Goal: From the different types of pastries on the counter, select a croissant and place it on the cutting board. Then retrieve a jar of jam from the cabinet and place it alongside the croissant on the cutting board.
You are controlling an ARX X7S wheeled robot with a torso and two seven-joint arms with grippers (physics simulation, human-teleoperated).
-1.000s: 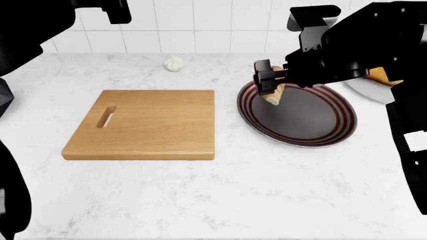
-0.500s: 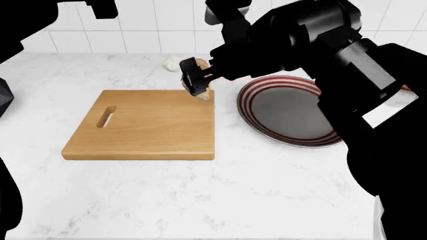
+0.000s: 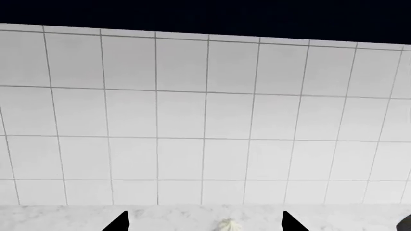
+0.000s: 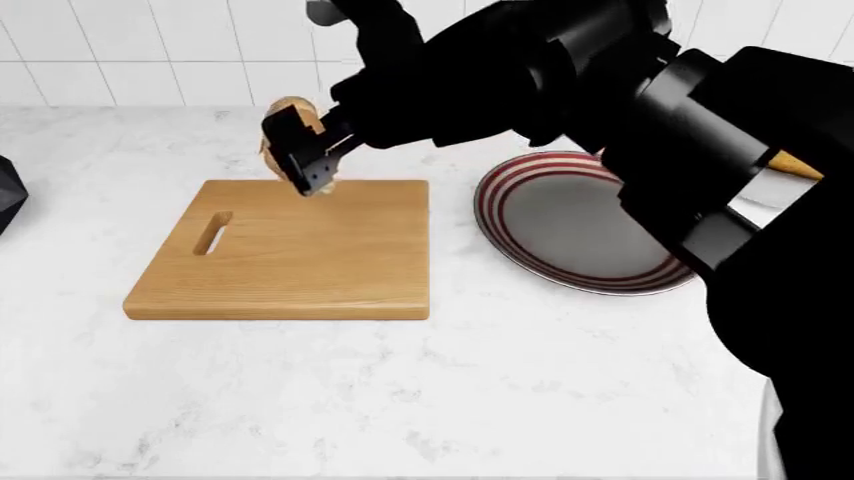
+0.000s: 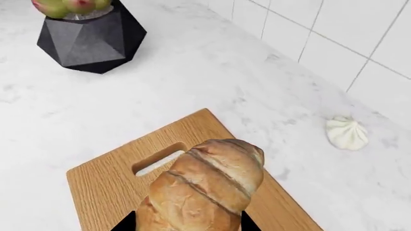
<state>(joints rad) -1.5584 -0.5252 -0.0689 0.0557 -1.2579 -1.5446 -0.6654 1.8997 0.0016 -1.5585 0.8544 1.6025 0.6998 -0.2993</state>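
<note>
The right gripper [image 4: 304, 160], jaws clamped on the pale ridged croissant [image 5: 204, 190], has travelled from the red-ringed round plate [image 4: 587, 225] to above the light-wood cutting board [image 4: 287, 250], so lowering and release likely follow.

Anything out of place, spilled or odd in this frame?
Nothing spilled or damaged. The right gripper carries the croissant above the far edge of the cutting board, which lies flat and bare. The striped plate is empty. A small white lump sits alone on the counter near the tiles.
</note>
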